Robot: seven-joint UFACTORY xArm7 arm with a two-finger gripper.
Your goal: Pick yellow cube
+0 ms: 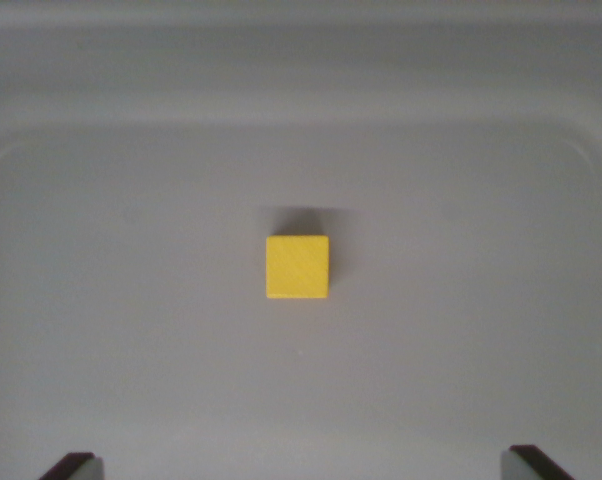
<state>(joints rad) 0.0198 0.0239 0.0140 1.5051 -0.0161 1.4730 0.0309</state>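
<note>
A pale grey tray (101,200) with a rounded raised rim fills the wrist view, and it holds only the yellow cube (297,267), sitting flat near its middle. The gripper (301,468) hangs above with fingertips (73,466) spread wide at the bottom corners, empty. This looks like the approach step; next it likely needs to descend, straddling the cube, then close

Wrist view – straight down on grey surface (131,330) – single view.
</note>
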